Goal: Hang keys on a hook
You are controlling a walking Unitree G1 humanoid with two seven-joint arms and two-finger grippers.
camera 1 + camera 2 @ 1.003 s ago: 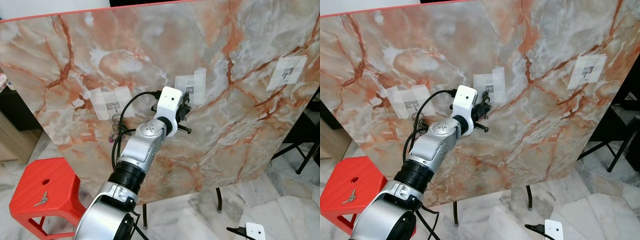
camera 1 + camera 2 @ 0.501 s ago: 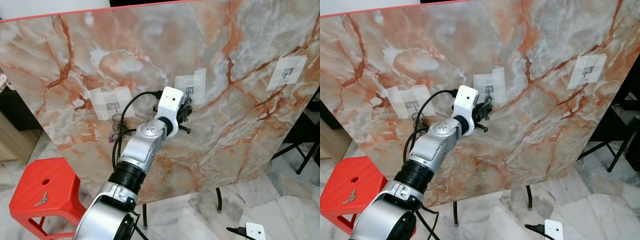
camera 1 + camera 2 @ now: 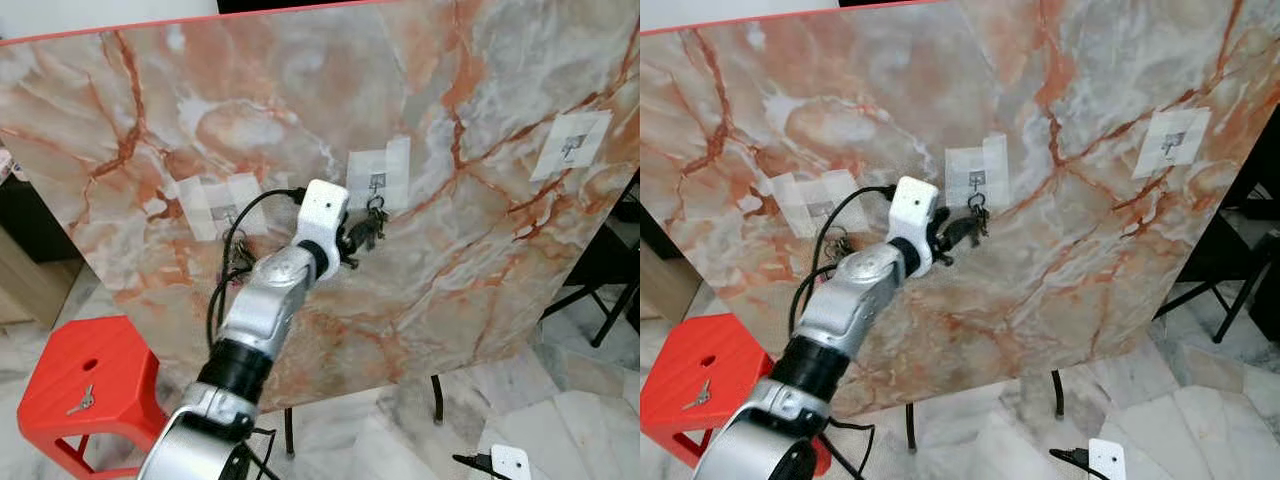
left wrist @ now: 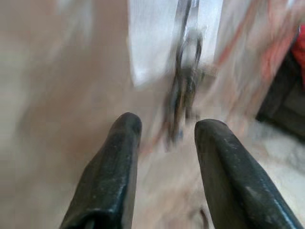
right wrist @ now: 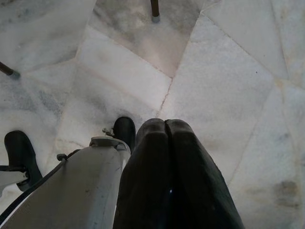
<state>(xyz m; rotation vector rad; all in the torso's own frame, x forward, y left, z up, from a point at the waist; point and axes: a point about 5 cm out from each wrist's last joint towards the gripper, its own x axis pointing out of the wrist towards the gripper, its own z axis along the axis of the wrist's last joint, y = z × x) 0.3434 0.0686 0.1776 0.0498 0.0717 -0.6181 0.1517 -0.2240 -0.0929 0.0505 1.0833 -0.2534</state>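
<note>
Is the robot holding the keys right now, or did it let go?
Nothing is held. The left gripper is open, its fingers apart just short of the keys, which hang from the middle hook. The right gripper is shut, empty.

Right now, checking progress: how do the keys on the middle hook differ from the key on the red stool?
The keys on the middle hook hang as a bunch against the marble board, just ahead of the open left gripper. The key on the red stool lies flat, alone, untouched. Both look metallic.
</note>
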